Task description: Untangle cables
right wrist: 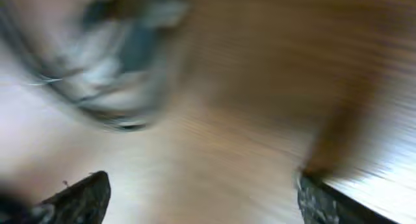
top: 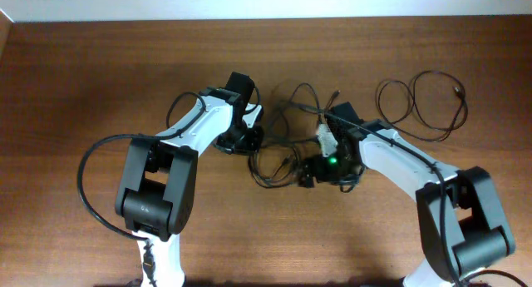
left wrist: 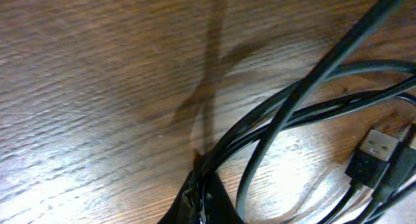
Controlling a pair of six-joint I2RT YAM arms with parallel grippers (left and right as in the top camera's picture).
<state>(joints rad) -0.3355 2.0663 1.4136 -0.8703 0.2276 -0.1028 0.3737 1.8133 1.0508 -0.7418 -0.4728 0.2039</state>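
Brown wooden worktop (top: 83, 71) fills the overhead view, with the tangled cables (top: 278, 158) near its middle, between the two arms. The left claw (top: 243, 140) sits at the tangle's left edge, touching it. The right claw (top: 312, 172) sits at its right edge, low over the cables. A separate cable loop (top: 424, 111) lies toward the far right, well apart from both claws.

From the left wrist, the left claw (left wrist: 200, 197) is pinched tight at the bottom of the picture. Several cables (left wrist: 292, 100) run out of its tip, up and to the right across the worktop (left wrist: 97, 68), and one crosses over the others. A plug (left wrist: 376, 149) with a silver end lies at the right edge, near the claw but apart from it.

From the right wrist, everything is smeared. The right claw (right wrist: 205, 201) stands wide, its fingers (right wrist: 78, 198) at the two lower corners with only bare worktop (right wrist: 260, 87) between them, and it holds nothing. A grey blur (right wrist: 123, 62) at the upper left is too smeared to name, so this view does not show where the cables lie relative to this claw.
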